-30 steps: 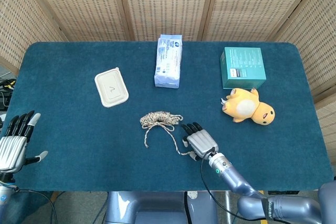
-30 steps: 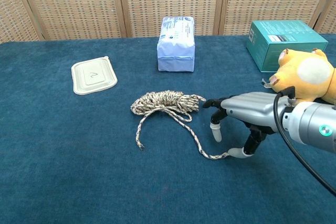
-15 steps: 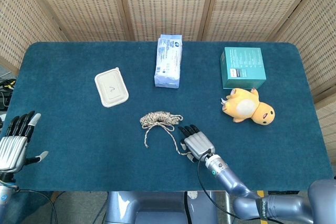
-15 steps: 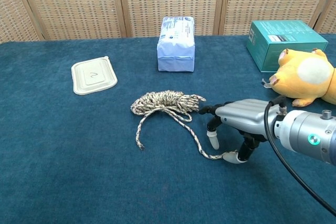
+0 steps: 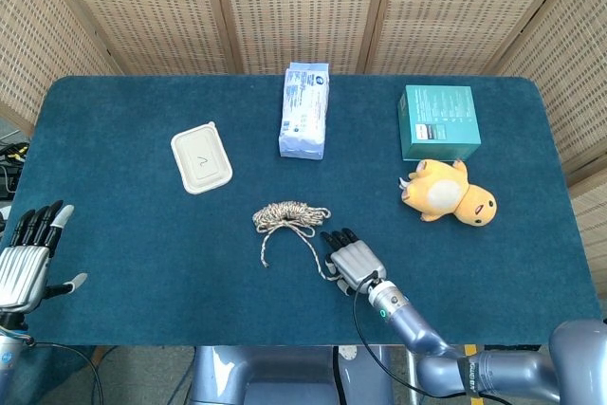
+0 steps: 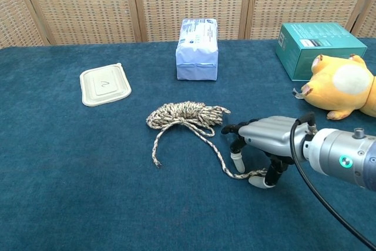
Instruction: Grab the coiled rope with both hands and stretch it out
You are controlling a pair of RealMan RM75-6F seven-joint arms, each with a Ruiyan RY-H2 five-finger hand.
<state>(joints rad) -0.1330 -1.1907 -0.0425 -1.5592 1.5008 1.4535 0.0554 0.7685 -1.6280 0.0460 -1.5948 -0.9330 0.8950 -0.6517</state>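
The coiled rope (image 5: 289, 215) (image 6: 185, 114) lies mid-table, speckled beige, with two loose tails trailing toward the near edge. My right hand (image 5: 353, 259) (image 6: 264, 139) sits palm-down just right of the coil, over the end of the right tail. Its fingers are apart and point down at the cloth, and its thumb tip lies beside the rope's end. Nothing is gripped. My left hand (image 5: 24, 258) hovers off the table's near left corner, fingers extended and apart, far from the rope. The chest view does not show it.
On the blue table (image 5: 123, 215) a white lidded container (image 5: 201, 156) (image 6: 106, 84) lies at the left. A blue packet (image 5: 305, 109) (image 6: 197, 40) lies behind the rope. A teal box (image 5: 438, 121) (image 6: 317, 42) and a yellow plush toy (image 5: 448, 192) (image 6: 343, 89) sit at the right.
My right hand has slid left and toward the near edge, closing on the rope's right tail. The rope and my left hand have not moved.
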